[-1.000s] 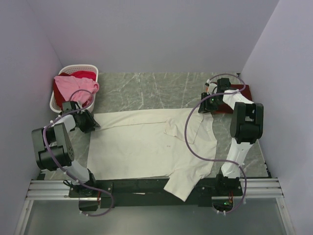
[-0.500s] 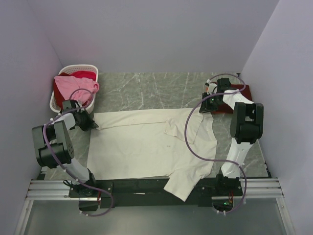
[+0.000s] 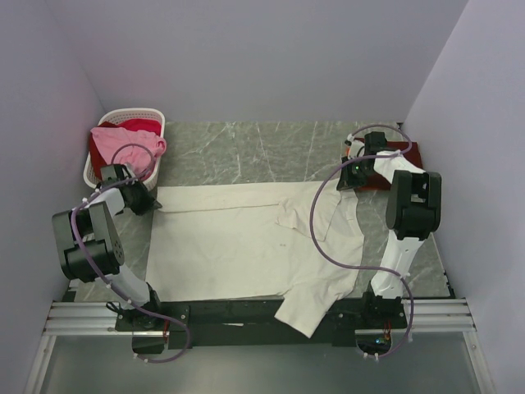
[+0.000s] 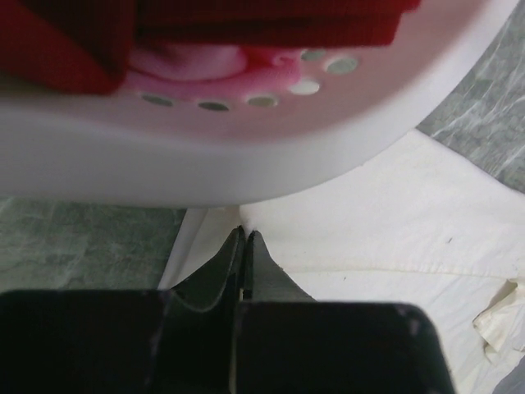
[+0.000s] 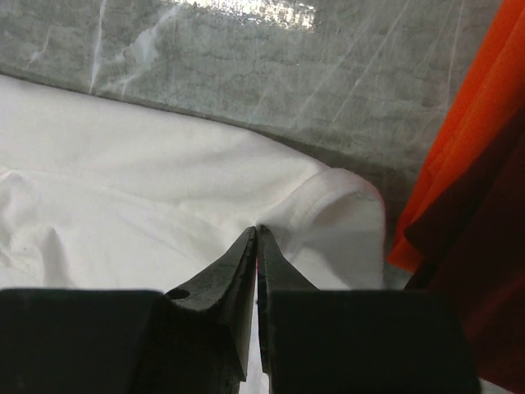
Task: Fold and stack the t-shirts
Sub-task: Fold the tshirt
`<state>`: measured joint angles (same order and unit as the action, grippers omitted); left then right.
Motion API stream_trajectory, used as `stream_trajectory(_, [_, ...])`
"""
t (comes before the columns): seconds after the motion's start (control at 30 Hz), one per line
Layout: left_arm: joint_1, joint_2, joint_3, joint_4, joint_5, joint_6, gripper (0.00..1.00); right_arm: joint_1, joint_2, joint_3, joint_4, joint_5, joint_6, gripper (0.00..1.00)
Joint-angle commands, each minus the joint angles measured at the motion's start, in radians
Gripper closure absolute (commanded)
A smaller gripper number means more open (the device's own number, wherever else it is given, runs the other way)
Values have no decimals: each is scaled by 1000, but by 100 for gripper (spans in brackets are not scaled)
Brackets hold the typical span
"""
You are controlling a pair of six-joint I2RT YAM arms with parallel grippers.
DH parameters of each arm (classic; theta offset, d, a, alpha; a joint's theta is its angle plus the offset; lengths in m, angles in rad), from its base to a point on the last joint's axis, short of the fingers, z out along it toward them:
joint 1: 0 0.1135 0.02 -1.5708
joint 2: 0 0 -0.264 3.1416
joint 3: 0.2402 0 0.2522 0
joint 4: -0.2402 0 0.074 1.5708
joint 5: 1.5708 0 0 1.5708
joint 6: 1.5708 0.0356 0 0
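Clenched on cream-white t-shirt (image 3: 238, 246) far edge: left tool (image 4: 246, 234) beside basket (image 4: 205, 164), right tool (image 5: 257, 231) near dark red t-shirt (image 5: 467, 287)

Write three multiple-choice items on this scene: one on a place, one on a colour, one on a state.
1. The basket stands:
A. far right
B. far left
C. near middle

2. The spread-out shirt is:
A. pink
B. dark red
C. cream-white

3. The left gripper is:
A. shut on the shirt's edge
B. wide open
C. inside the basket

Answers:
1 B: the top view shows it in the far left corner.
2 C: the cloth reads cream-white in every view.
3 A: the left wrist view shows its fingers pressed together on the cloth's edge, just outside the basket.
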<state>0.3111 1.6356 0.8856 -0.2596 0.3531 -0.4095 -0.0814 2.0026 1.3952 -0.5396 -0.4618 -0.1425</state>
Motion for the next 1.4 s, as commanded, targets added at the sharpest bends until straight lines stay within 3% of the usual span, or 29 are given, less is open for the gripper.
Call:
stream_trajectory(0.0, [6, -17, 49, 59, -2, -11, 99, -14, -4, 28, 18, 9, 0, 91])
stream_trajectory(0.37, [6, 12, 64, 50, -69, -2, 98, -18, -5, 28, 15, 11, -5, 92])
stream_trajectory(0.57, [6, 40, 75, -10, -143, 8, 74, -18, -73, 40, -26, -40, -92, 82])
stream_trajectory(0.67, [8, -38, 75, -17, -187, 5, 62, -17, -97, 83, -69, -55, -150, 72])
stream_trajectory(0.8, [6, -256, 52, 0, -230, 5, 45, -14, -70, 155, -124, -46, -213, 64])
stream_trajectory(0.93, [6, -446, -22, 55, -168, -5, 44, 3, 8, 243, -184, -9, -246, 58])
stream_trajectory(1.0, [2, -528, -59, 69, -141, -2, 38, 8, 51, 292, -195, 11, -241, 57])
stream_trajectory(1.37, [-50, -619, -146, 48, -65, 43, 36, 35, 185, 389, -266, 159, -241, 46])
